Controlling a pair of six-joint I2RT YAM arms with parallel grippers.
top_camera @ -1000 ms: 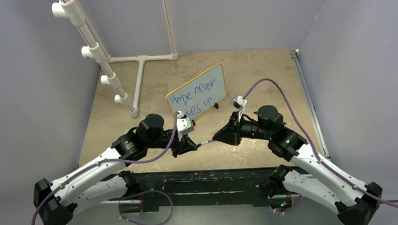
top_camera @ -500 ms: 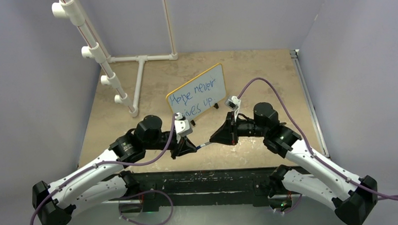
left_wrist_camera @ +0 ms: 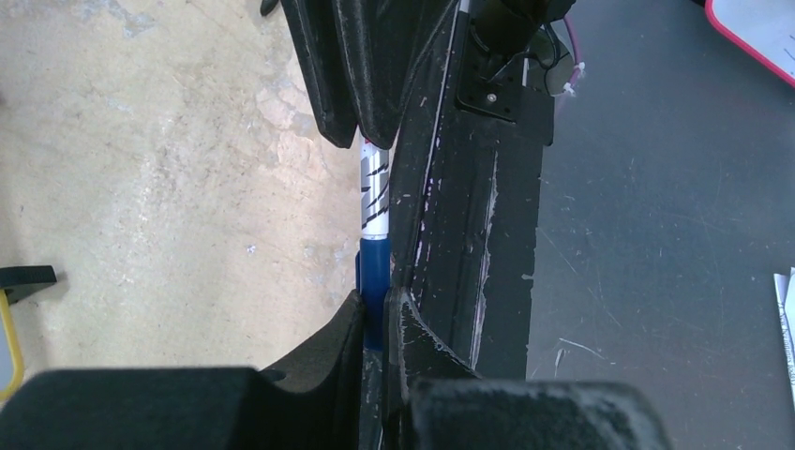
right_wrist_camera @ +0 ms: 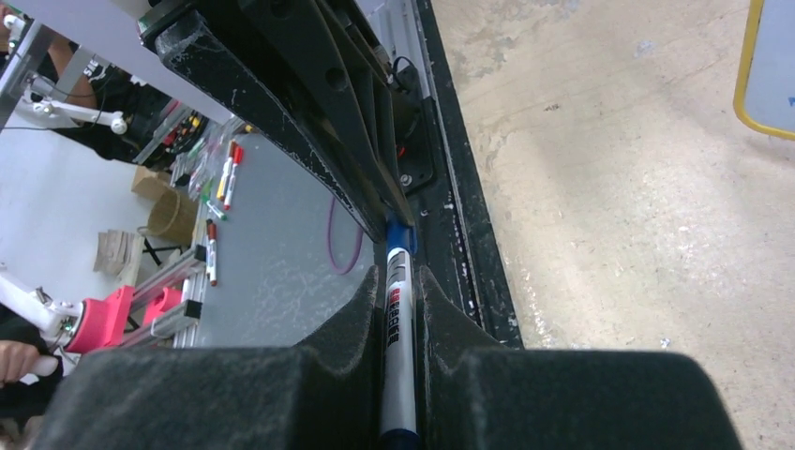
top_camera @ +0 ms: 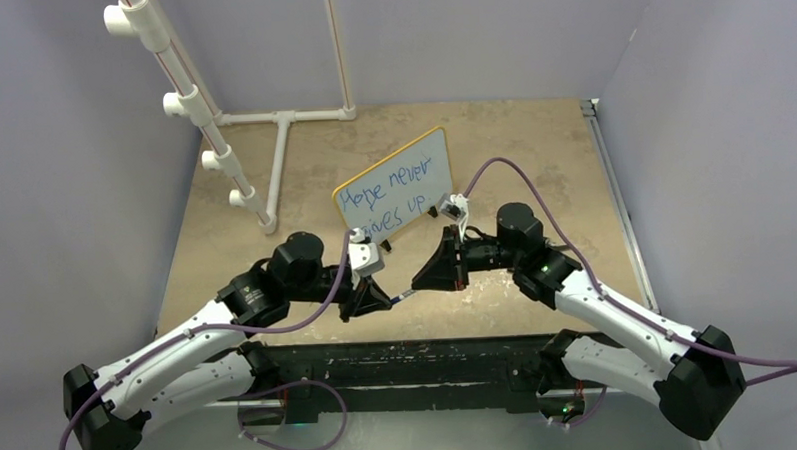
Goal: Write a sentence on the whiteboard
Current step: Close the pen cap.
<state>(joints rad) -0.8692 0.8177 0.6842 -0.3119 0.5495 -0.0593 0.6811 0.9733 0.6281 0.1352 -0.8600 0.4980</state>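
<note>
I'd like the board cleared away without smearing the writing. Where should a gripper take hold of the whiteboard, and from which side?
Probably the top edge of the whiteboard, near its upper right corner, coming down from above. It stands on edge on small black feet, so that thin framed edge is free. A shallow pinch at the frame should stay clear of the sentence.

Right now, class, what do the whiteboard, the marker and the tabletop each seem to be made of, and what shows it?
Whiteboard: smooth white writing face, probably coated board, in a thin yellow frame, likely plastic.
Marker: smooth white printed barrel with a blue end, apparently plastic.
Tabletop: matte, mottled tan surface, looking like stone or a laminate imitating it; cannot tell which.
</note>
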